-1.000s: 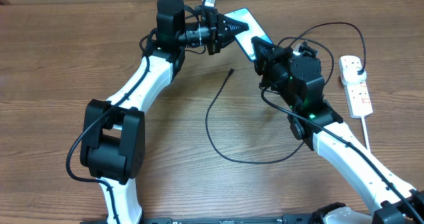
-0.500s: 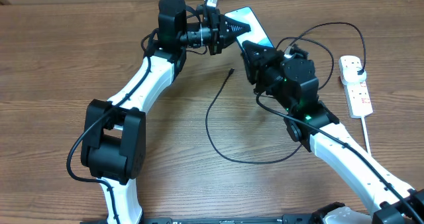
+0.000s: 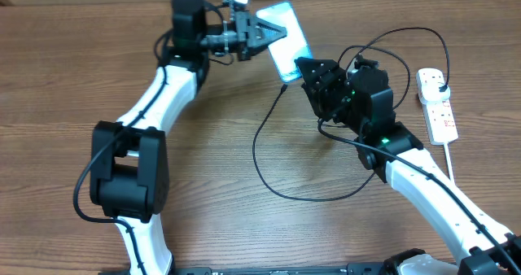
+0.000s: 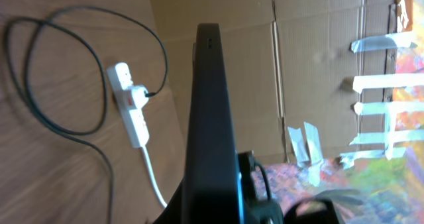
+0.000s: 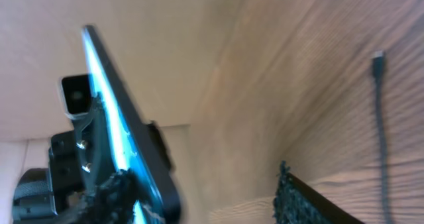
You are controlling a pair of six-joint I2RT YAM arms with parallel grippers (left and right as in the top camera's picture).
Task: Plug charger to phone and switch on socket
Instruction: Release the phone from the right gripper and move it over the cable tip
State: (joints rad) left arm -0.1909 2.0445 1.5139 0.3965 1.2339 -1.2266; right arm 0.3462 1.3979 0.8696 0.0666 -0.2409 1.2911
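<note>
Phone (image 3: 286, 43): one, clamped in left gripper (image 3: 277, 32) jaws, near far table edge. Right gripper (image 3: 308, 70) jaws apart, empty. One charger (image 3: 253, 147) mid-table; one socket (image 3: 438, 106) at right edge.

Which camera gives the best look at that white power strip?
The overhead view: the whole power strip lies face up, its red marks and a black plug visible. The left wrist view shows it larger, but at an angle. The right wrist view misses it.
</note>
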